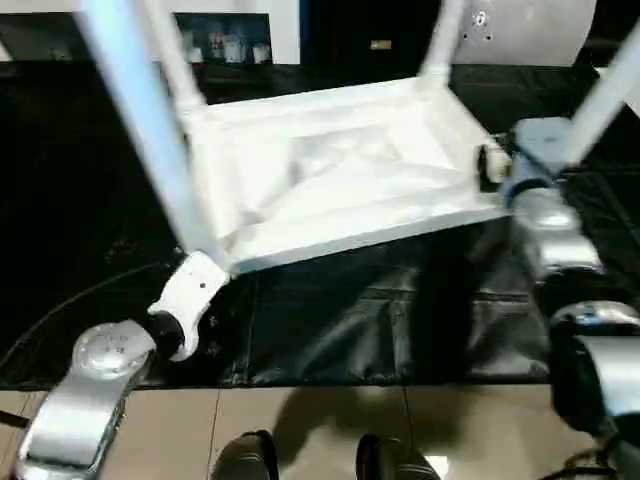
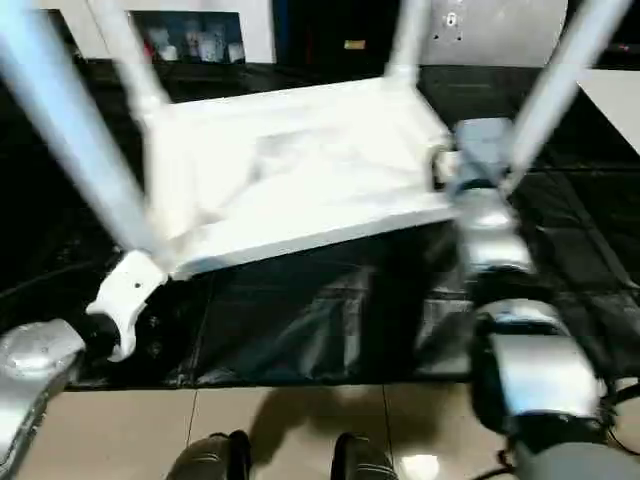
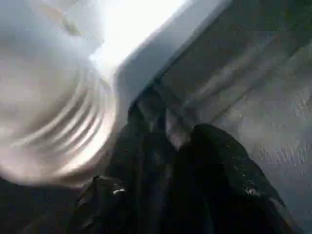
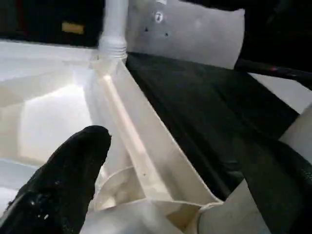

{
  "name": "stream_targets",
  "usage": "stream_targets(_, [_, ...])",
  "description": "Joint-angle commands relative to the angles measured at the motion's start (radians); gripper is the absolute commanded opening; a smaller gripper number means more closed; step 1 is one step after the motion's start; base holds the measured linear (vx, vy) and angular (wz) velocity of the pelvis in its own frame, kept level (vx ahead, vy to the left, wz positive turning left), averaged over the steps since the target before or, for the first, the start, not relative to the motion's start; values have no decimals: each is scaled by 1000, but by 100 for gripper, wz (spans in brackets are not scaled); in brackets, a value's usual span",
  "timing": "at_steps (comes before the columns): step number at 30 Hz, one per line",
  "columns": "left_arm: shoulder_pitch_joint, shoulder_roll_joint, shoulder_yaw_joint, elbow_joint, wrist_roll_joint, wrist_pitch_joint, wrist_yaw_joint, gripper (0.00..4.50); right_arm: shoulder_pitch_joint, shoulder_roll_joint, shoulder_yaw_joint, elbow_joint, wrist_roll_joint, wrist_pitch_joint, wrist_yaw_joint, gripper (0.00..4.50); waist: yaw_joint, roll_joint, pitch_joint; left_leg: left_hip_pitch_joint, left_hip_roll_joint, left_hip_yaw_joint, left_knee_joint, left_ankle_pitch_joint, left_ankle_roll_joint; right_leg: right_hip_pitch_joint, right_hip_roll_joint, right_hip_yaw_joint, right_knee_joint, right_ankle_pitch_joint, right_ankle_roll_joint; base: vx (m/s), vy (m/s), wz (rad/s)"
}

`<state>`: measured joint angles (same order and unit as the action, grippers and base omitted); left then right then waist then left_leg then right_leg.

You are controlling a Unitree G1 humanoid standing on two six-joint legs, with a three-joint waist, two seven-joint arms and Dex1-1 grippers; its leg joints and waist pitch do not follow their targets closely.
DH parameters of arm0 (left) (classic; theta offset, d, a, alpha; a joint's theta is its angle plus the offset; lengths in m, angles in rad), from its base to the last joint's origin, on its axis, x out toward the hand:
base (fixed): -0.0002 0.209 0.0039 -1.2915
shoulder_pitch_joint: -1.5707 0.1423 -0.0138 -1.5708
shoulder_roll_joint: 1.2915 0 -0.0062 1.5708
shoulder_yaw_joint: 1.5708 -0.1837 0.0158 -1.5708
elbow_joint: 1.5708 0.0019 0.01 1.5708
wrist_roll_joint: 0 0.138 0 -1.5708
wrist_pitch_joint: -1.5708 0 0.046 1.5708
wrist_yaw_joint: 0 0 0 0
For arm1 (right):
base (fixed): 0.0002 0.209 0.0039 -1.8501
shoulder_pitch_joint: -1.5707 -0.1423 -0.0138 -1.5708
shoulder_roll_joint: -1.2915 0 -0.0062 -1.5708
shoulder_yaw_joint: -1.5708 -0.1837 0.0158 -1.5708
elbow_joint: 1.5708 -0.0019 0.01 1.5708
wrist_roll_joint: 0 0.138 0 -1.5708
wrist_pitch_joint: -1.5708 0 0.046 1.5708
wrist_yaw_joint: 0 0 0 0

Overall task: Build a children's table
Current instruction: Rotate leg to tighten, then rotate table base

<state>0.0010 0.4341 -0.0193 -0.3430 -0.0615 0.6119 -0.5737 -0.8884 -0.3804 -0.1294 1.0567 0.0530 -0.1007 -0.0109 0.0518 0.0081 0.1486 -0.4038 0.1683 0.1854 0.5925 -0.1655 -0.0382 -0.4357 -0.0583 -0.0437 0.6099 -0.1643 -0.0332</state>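
The children's table (image 1: 340,170) lies upside down on a black sheet (image 1: 380,310), its legs sticking up. The right gripper (image 4: 161,195) stands spread wide astride the top's near right corner. The left gripper (image 3: 161,185) sits half-parted at the near left corner, beside a leg's (image 1: 140,130) ribbed base; whether it pinches anything I cannot tell.

The left arm (image 1: 85,385) comes in from the lower left, its silver forearm going up and to the right toward a white wrist part. The left end effector (image 3: 165,161) has its two black fingers (image 3: 229,175) partly apart; whether they hold something cannot be told. The right arm (image 1: 590,350) reaches forward on the right side, forearm nearly straight away from the body. The right end effector (image 4: 180,190) stands wide open, one black finger (image 4: 63,180) on each side.
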Motion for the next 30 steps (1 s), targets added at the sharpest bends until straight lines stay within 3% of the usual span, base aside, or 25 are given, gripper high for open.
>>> stream_targets(1, [13,-17,49,-5,-33,-34,26,210,26,-7,-26,-37,39,-16,54,450,-10,-2,-81,19,40,-12,-59,-216,60,60,-60,42,-73,-213,-177,0,0,0])
stream_targets(2, [34,-42,71,-17,-63,-78,21,217,62,7,-27,-104,88,-23,181,450,-13,-3,-80,20,41,-14,-59,-215,69,57,-59,40,-73,-214,-178,0,0,0])
stream_targets(3, [65,-73,96,-33,-103,-124,15,231,116,24,-30,-203,146,-8,286,450,-19,-2,-70,13,40,-13,-62,-246,92,59,-62,41,-82,-241,-170,0,0,0])
stream_targets(4, [97,-96,117,-48,-134,-165,8,231,167,59,-53,-319,242,53,380,450,-19,-5,-68,15,47,-17,-65,-248,91,57,-65,41,-86,-276,-154,0,0,0])
stream_targets(5, [110,-106,126,-54,-147,-182,6,244,186,73,-64,-365,284,79,416,450,-21,-6,-69,14,43,-17,-66,-244,104,62,-62,40,-87,-269,-149,0,0,0])
stream_targets(6, [116,-110,129,-56,-151,-188,6,255,194,81,-71,-385,305,96,426,450,-25,-6,-70,12,52,-23,-71,-230,111,61,-65,41,-83,-259,-152,0,0,0])
stream_targets(7, [135,-112,147,-50,-145,-212,18,261,237,88,-49,-462,335,130,461,450,-28,-4,-72,16,51,-22,-70,-226,115,57,-60,38,-82,-257,-164,0,0,0])
stream_targets(8, [148,-113,159,-46,-140,-228,27,264,266,88,-26,-508,343,143,481,450,-27,-7,-66,17,52,-19,-71,-234,122,52,-60,41,-88,-268,-163,0,0,0])
stream_targets(12, [173,-116,195,-34,-153,-259,33,306,324,89,14,-610,387,186,511,450,-27,-2,-54,28,53,-19,-78,-289,81,39,-61,42,-102,-407,-138,0,0,0])
stream_targets(14, [209,-112,273,-32,-192,-285,1,312,428,54,113,-763,389,211,563,450,-25,-2,-46,27,56,-23,-85,-325,62,35,-62,43,-106,-449,-112,0,0,0])
stream_targets(15, [215,-110,288,-31,-199,-290,-5,312,448,47,132,-790,387,214,570,450,-19,-2,-49,31,55,-22,-84,-328,52,36,-62,45,-110,-459,-87,0,0,0])
stream_targets(18, [216,-96,346,-23,-230,-327,-29,347,520,13,177,-882,366,278,588,450,-23,-3,-46,28,53,-25,-91,-327,52,37,-61,46,-111,-437,-90,0,0,0])
stream_targets(20, [211,-89,356,-14,-241,-343,-29,353,542,8,176,-915,353,307,609,450,-17,1,-47,35,57,-24,-92,-325,54,33,-61,48,-112,-408,-93,0,0,0])
stream_targets(21, [201,-83,364,-2,-244,-358,-23,359,563,1,184,-945,343,323,635,450,-19,2,-46,27,57,-27,-96,-311,56,39,-63,47,-106,-375,-104,0,0,0])
stream_targets(23, [175,-70,372,22,-257,-374,-13,382,603,-18,207,-1018,343,367,660,450,-16,3,-48,31,58,-25,-95,-296,58,40,-63,50,-103,-337,-107,0,0,0])
stream_targets(24, [153,-63,369,36,-265,-374,-18,390,618,-31,219,-1045,378,408,685,450,-15,-2,-47,31,58,-24,-96,-290,61,39,-62,51,-104,-325,-107,0,0,0])
stream_targets(28, [84,-53,356,86,-277,-373,-42,414,631,-31,213,-1073,470,495,686,450,-15,0,-51,29,56,-24,-91,-245,81,45,-69,51,-101,-285,-137,0,0,0])
stream_targets(29, [84,-53,356,86,-277,-373,-42,426,631,-31,213,-1073,470,495,686,450,-16,-1,-50,28,56,-24,-91,-243,80,45,-69,51,-101,-288,-139,0,0,0])
stream_targets(30, [41,-48,348,123,-278,-379,-62,432,639,-39,232,-1084,419,494,660,450,-16,-5,-51,27,56,-23,-90,-233,76,47,-69,51,-100,-293,-139,0,0,0])
